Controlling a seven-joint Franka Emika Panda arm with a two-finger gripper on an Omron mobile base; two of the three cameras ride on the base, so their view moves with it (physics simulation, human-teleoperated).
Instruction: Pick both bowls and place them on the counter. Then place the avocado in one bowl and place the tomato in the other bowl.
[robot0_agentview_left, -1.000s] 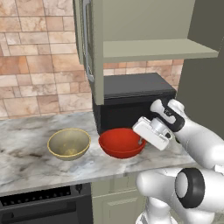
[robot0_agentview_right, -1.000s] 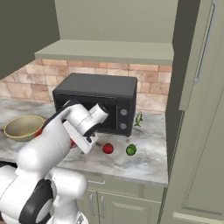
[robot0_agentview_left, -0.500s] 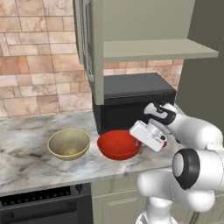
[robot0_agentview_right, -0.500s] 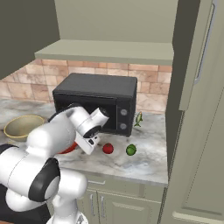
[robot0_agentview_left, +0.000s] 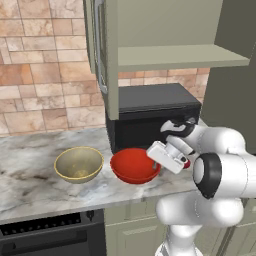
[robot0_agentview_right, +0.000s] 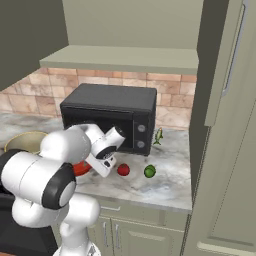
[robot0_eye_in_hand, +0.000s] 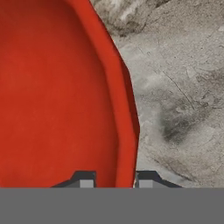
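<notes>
Since a second ago my arm has folded nearer the base. My gripper pinches the red bowl, apparently resting on the counter, at its 3 o'clock rim.

red bowl — glossy red | counter — grey-white, dark-veined | tomato red

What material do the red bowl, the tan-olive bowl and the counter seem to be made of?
The red bowl looks like glazed ceramic or hard plastic: even glossy red with a soft sheen; the render leaves it open. The tan-olive bowl looks like matte, speckled stoneware with a paler yellow rim. The counter looks like polished marble: grey-white with dark brownish veins.
</notes>
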